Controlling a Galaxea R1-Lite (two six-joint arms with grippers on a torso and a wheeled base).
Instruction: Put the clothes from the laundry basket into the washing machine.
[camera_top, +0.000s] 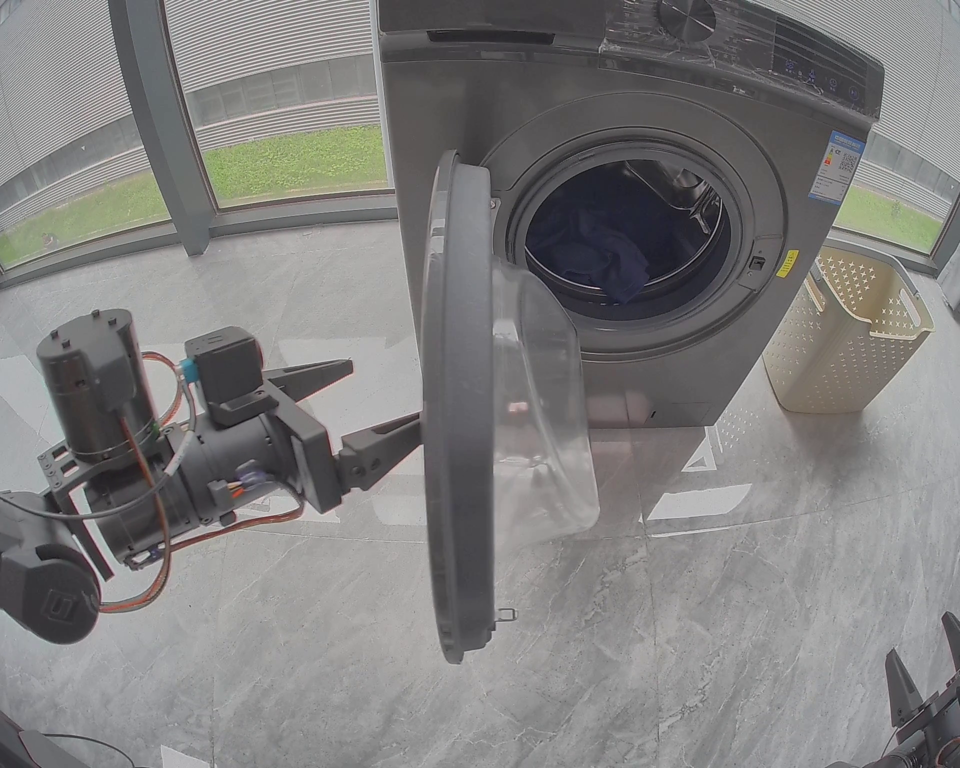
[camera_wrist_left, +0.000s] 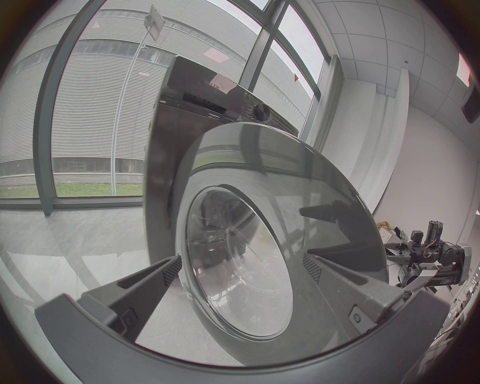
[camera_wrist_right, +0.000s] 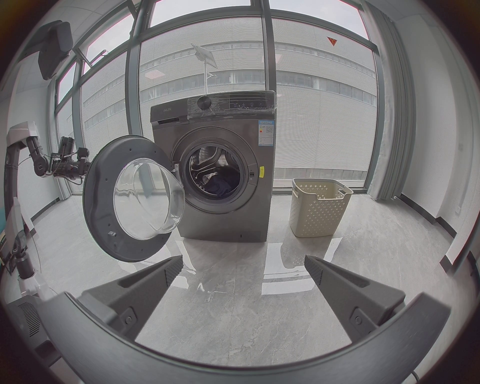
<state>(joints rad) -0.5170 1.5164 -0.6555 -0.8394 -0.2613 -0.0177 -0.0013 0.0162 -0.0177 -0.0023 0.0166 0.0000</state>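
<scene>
1. L gripper (camera_top: 385, 397) – jaws spread wide, nothing held. It faces the outer side of the washer (camera_top: 650, 330) door (camera_top: 458, 420); lower fingertip (camera_top: 410, 428) is right at the door rim. Touching or just short of it, can't tell.
2. Left wrist view: door (camera_wrist_left: 280, 210) sits across the gap between the fingers of the L gripper (camera_wrist_left: 240, 262), glass facing the cam.
3. R gripper (camera_top: 925, 665) – low on the robot's right, jaws also wide apart, nothing held. Well apart from washer and basket (camera_top: 850, 340).
4. Clothes (camera_top: 590, 250) – dark blue bundle inside the drum, low and toward the front, far from both grippers.
5. Door swung fully open, hinged on the washer's left, edge-on to the head cam.
6. Basket stands on the floor (camera_top: 750, 620) just beside the washer's right side. Inner walls show bare as far as seen; bottom hidden.
7. Right wrist view: R gripper (camera_wrist_right: 243, 262) over the floor, washer (camera_wrist_right: 220, 210) and basket (camera_wrist_right: 320, 207) ahead.
</scene>
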